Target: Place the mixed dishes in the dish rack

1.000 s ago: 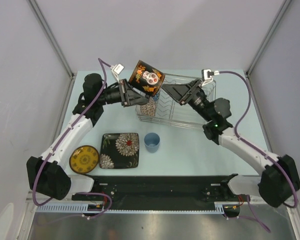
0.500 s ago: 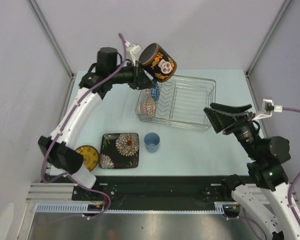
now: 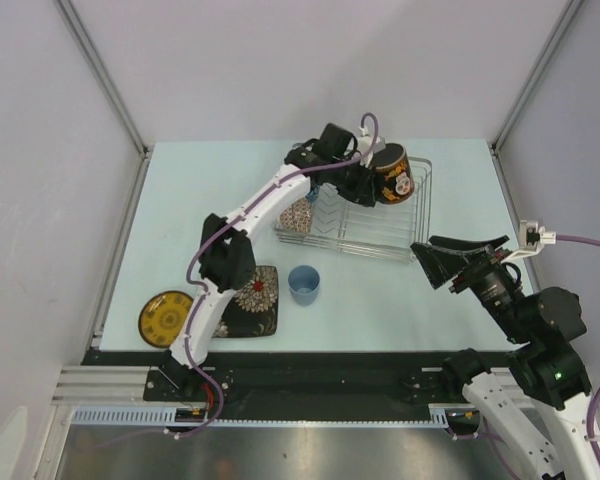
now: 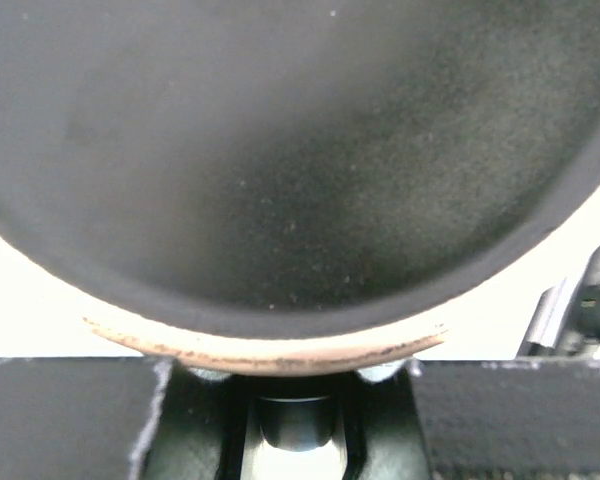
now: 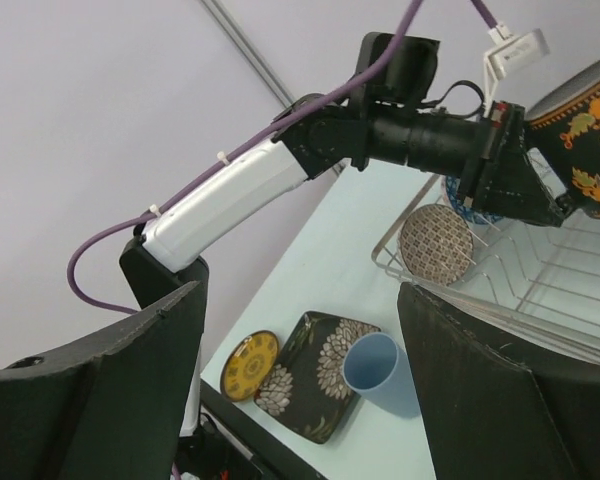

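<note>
Your left gripper [image 3: 365, 186] is clamped on the mug [image 3: 392, 176], holding it tilted in the air over the far right part of the rack [image 3: 372, 228]. The rack sits toward the far right corner of the tabletop. The left wrist view is just dark mug filling the lens, so you can't steer by it. Go by the overhead view instead.

For the set-down, I'd level the mug out first (mouth down drains best), then lower it straight into the open wire bay under it. Only let go once it's resting on the wires, because a drop from there could send it rolling. I can't tell from these shots how high it hangs, so go slow.

On room: the beige bowl [image 3: 298, 213] and the blue bowl [image 5: 470, 212] stand on edge at the rack's left end, just beside your left wrist. Pull back up and away rather than sweeping sideways across them. The rack's right half looks bare.

Your right gripper [image 3: 430, 258] is spread wide open and holding nothing. It's near the right edge, just off the rack's near right corner, close but not blocking.

The cup [image 3: 304, 283], square plate [image 3: 261, 296] and yellow plate [image 3: 166, 317] sit toward the near left corner. The left arm's elbow hangs over the square plate.
</note>
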Motion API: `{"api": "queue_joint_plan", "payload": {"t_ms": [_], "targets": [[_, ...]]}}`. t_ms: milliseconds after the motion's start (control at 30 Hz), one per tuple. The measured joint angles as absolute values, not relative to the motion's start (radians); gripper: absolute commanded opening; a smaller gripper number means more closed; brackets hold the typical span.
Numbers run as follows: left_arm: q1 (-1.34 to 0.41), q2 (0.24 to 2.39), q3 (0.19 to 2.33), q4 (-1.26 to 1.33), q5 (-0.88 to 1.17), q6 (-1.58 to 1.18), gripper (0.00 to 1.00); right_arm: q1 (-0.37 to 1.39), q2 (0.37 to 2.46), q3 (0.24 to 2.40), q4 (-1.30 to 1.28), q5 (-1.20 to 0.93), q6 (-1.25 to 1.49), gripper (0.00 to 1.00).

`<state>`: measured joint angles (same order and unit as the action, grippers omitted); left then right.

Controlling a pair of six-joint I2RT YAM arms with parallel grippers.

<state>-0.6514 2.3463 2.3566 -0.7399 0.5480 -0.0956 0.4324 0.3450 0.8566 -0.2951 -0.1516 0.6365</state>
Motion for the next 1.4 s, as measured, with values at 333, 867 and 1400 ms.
{"api": "queue_joint_plan", "payload": {"t_ms": [333,867,1400], "targets": [[-0.751,2.400,2.318,-0.652,0.366,0.063,0.00,0.432,0.320,0.857,-0.397,-0.136,0.628,0.83],[-0.769,2.543,2.318,-0.537,0.147,0.193,0.00,0.432,0.286,0.853,-0.451,-0.120,0.657,0.83],[-0.767,2.569,2.325,-0.488,0.146,0.194,0.26,0.432,0.268,0.834,-0.480,-0.109,0.682,0.82]]}}
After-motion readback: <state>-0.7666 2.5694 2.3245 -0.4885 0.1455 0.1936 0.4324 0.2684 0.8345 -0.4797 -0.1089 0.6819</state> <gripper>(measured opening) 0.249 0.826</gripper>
